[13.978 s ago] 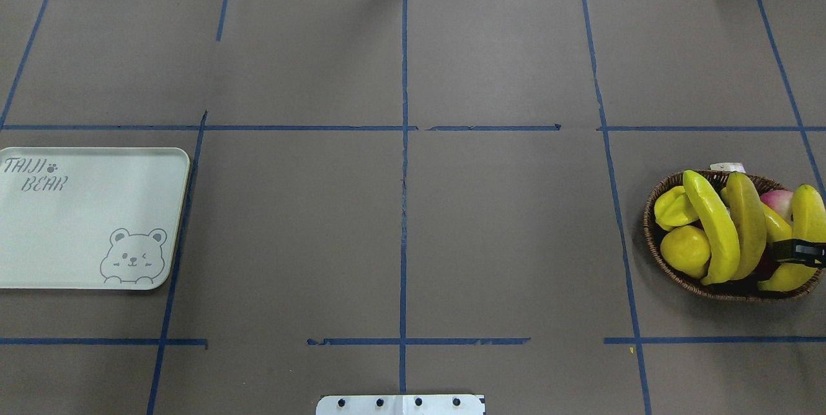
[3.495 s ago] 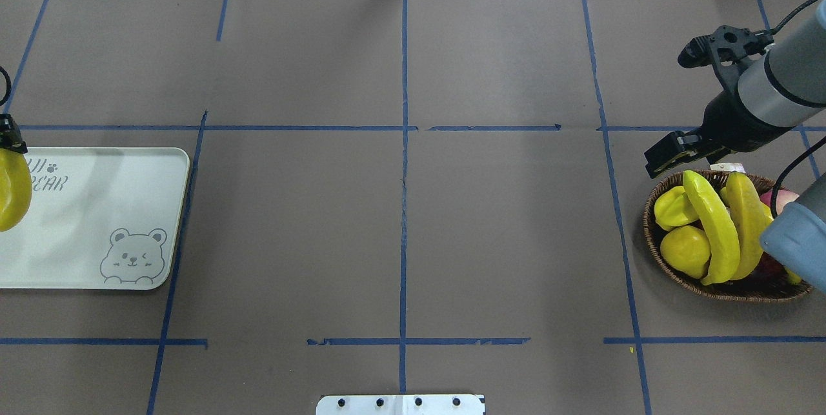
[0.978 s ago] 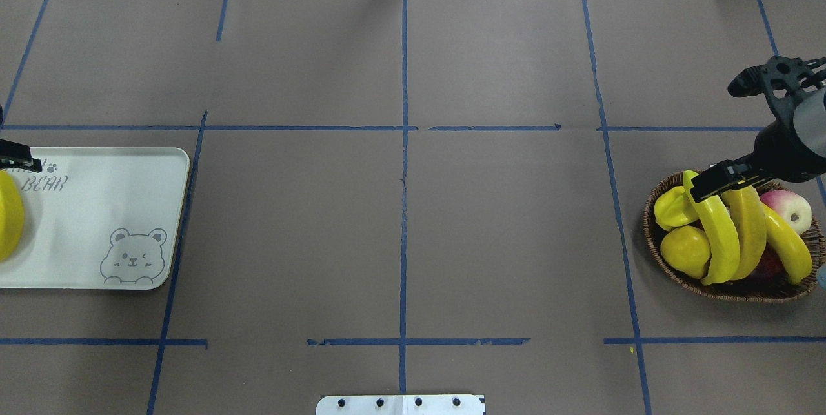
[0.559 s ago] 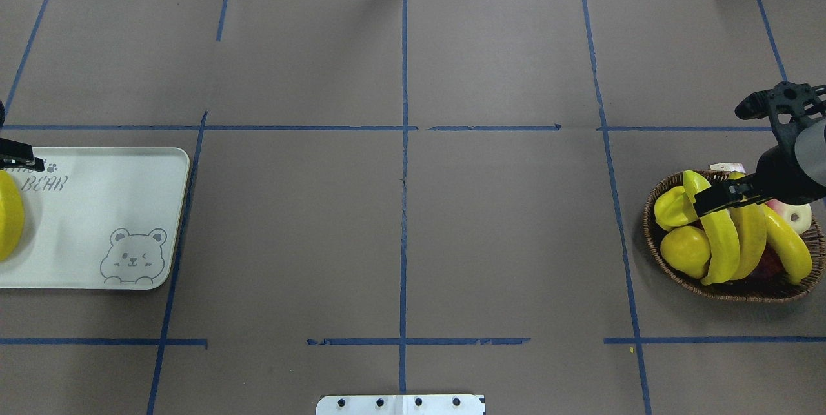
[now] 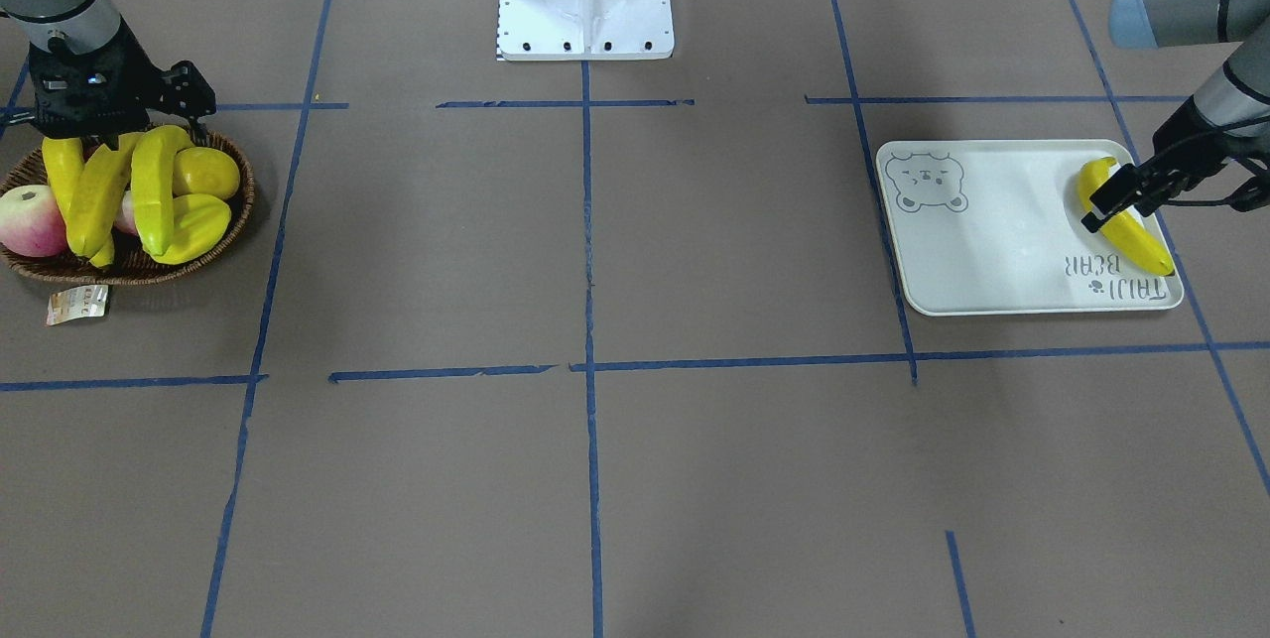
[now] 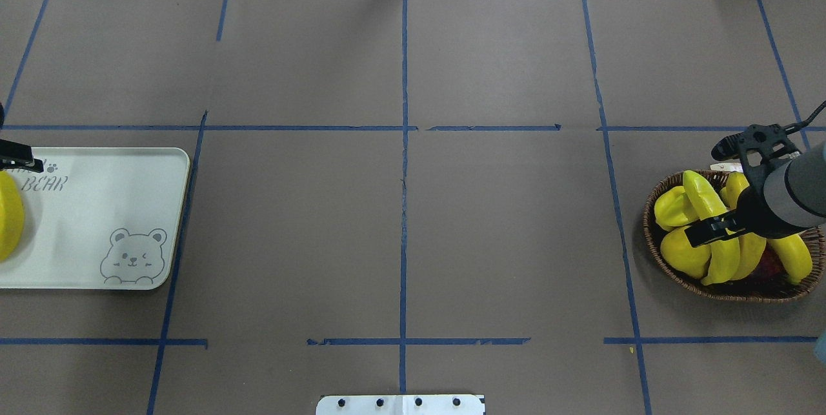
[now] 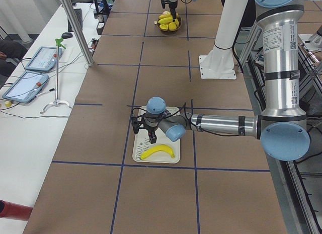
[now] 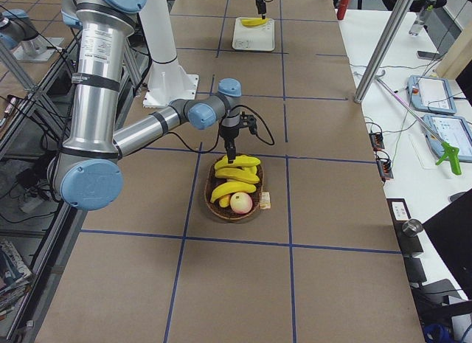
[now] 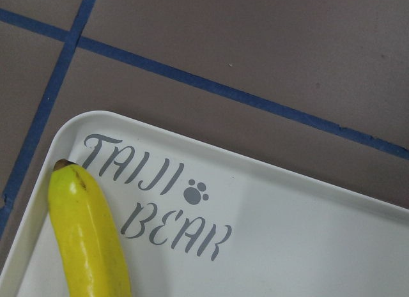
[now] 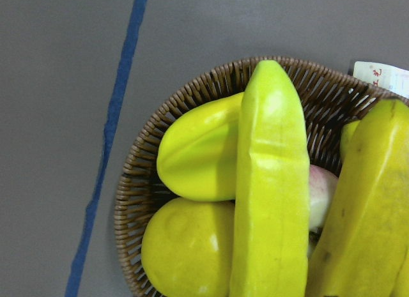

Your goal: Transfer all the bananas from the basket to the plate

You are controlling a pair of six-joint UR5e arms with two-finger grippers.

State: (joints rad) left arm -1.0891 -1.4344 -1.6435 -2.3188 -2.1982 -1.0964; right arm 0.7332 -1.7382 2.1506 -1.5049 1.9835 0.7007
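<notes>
Bananas (image 6: pixel 721 260): three sit in the basket (image 6: pixel 729 292), one lies on the plate (image 5: pixel 992 241), released, left gripper (image 5: pixel 1116 199) open above it. Right gripper (image 6: pixel 713 231) is just above the basket's bananas, so the second pick is starting; I cannot tell whether its fingers have closed.

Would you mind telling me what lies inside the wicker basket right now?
Three bananas, a starfruit, a round yellow fruit and an apple show in the basket; something reddish beneath the bananas is mostly covered.

Glossy smooth plastic bananas (image 10: pixel 271 201) in a rough woven wicker basket (image 10: pixel 137 175); smooth matt plate (image 9: pixel 307 246); matt brown paper covers the counter (image 6: pixel 503 241).
</notes>
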